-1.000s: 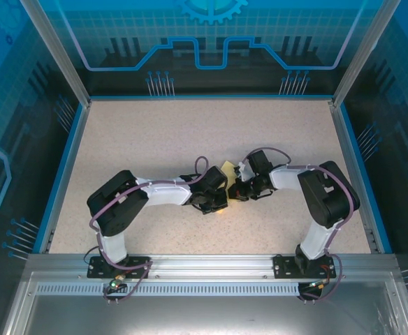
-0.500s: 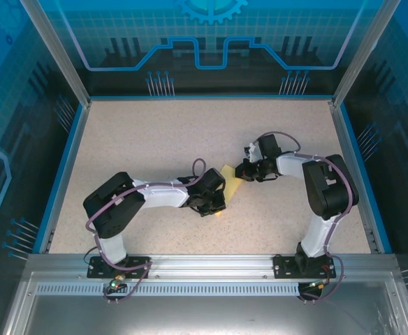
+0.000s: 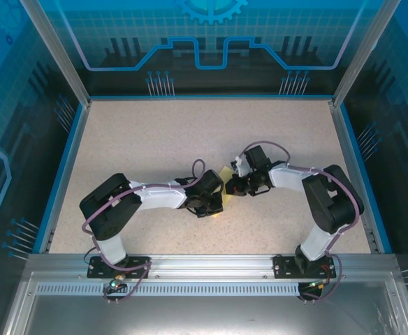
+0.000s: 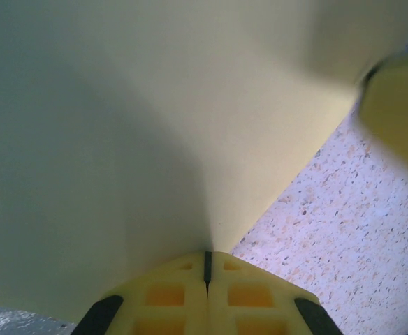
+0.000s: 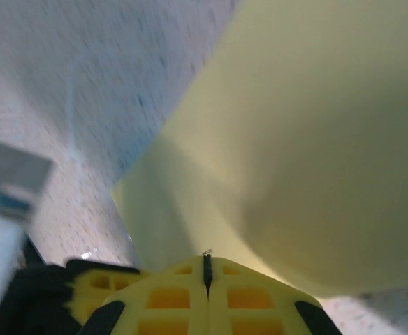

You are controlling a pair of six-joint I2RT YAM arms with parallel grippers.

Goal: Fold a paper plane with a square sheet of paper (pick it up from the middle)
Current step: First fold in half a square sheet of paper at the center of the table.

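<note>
The pale yellow sheet of paper (image 3: pixel 226 172), folded down small, lies on the table's middle, with only my left gripper on it. In the left wrist view the paper (image 4: pixel 155 125) spreads up from the seam of my left gripper (image 4: pixel 207 255), whose jaws are shut on its crease. My right gripper (image 5: pixel 207 257) is likewise shut but holds nothing, moving over the paper (image 5: pixel 316 139), which curves away up and to the right. From above, the left gripper (image 3: pixel 214 202) and right gripper (image 3: pixel 233 184) stand nearly tip to tip. Whether the paper has a plane's shape is hidden by the arms.
The speckled table (image 3: pixel 155 139) is ringed by a blue rim (image 3: pixel 64 174) and glass walls. The left gripper's yellow fingers (image 5: pixel 96 286) show low in the right wrist view, close to the right gripper.
The right gripper swung out to the upper right half a second ago and has come back down-left beside the left gripper. The left arm drifted slightly left. Both grippers stayed shut.
</note>
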